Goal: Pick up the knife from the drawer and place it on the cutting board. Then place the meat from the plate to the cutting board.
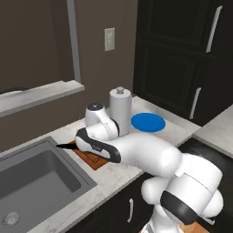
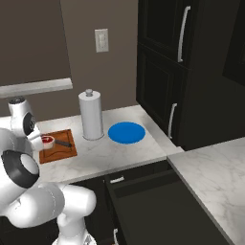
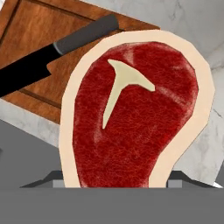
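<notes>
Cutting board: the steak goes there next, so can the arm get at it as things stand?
Likely yes: the jaws hold the meat above the cutting board; the knife covers only part, leaving bare wood.

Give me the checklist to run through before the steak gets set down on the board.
1. Red raw steak with whitish rim is held, off the plate: ok.
2. Round bright blue plate is bare: ok.
3. Long black knife lies on the reddish-brown wooden cutting board: ok.
4. Bare board beside the knife for the steak: ok.
5. Steak over the board, not the counter: ok in the right base view.
6. Gap between steak and board: cannot tell.
</notes>
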You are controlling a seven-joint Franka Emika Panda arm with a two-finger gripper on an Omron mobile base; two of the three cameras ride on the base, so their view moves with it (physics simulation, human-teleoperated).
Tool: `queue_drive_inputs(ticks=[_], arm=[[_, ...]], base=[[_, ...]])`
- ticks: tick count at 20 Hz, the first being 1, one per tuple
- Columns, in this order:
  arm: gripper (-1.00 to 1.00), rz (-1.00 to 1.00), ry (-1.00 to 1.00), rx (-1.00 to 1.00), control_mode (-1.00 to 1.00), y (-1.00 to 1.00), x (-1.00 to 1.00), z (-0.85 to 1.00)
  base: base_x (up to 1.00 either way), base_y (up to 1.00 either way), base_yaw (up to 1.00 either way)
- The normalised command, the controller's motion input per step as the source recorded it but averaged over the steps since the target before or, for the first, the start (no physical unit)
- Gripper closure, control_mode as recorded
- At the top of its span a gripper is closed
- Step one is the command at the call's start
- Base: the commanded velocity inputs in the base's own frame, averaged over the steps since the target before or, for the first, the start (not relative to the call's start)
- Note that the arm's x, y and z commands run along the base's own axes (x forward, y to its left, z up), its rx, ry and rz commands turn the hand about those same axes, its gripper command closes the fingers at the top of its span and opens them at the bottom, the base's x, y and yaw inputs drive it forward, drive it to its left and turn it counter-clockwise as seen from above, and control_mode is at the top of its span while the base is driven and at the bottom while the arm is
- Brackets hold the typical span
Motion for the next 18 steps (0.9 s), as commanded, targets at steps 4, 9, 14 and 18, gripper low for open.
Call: queue_drive_inputs(ticks=[4,9,14,18], arm=[[1.00,0.00,0.02,-0.06,-1.00,0.18,0.18,-0.33],[1.00,0.00,0.00,-0.09,-1.00,0.11,0.18,-0.15],[1.00,0.00,0.00,-0.09,-1.00,0.03,0.20,-0.13],[1.00,0.00,0.00,-0.05,-1.00,0.00,0.12,-0.11]], base=[[0.00,0.00,0.00],[0.00,0.00,0.00],[0.00,0.00,0.00],[0.00,0.00,0.00]])
